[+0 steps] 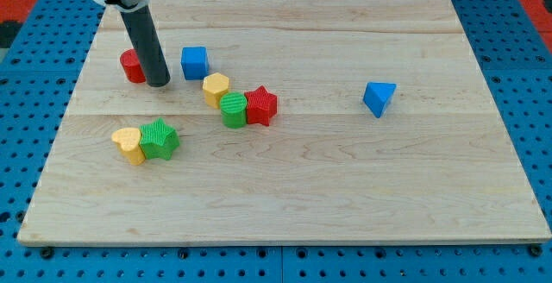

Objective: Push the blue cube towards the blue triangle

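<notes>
On the wooden table [285, 197], the tip [159, 84] sits left of the blue cube [195, 62]; no pincer shows; a skewed shove risks missing the blue triangle [379, 97]

My tip [158, 84] rests on the surface [345, 188] between a red block [131, 66] and the blue cube [195, 62]; the blue triangle [379, 97] sits well apart, toward the view's right.

Straight dark cyl. rod [147, 46], glossy

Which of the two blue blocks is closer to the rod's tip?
The blue cube, just right of my tip. The blue triangle lies far off toward the view's right.
</notes>
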### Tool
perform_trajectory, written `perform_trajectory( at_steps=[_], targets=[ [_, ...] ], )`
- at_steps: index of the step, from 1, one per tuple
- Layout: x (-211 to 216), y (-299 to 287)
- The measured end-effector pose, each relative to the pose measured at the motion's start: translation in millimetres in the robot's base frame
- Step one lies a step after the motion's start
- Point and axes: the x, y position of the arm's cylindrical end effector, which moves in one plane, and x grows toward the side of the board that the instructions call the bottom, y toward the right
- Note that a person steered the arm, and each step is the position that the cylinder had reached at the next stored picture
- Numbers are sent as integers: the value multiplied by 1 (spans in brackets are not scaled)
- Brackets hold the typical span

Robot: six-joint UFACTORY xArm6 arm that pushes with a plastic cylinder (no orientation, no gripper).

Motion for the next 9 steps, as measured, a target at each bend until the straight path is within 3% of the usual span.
perform_trajectory(
  at_steps=[1,3,6,9],
  targets=[
    [-38,38],
    [-36,168],
    [-36,199],
    [-29,189]
  ],
)
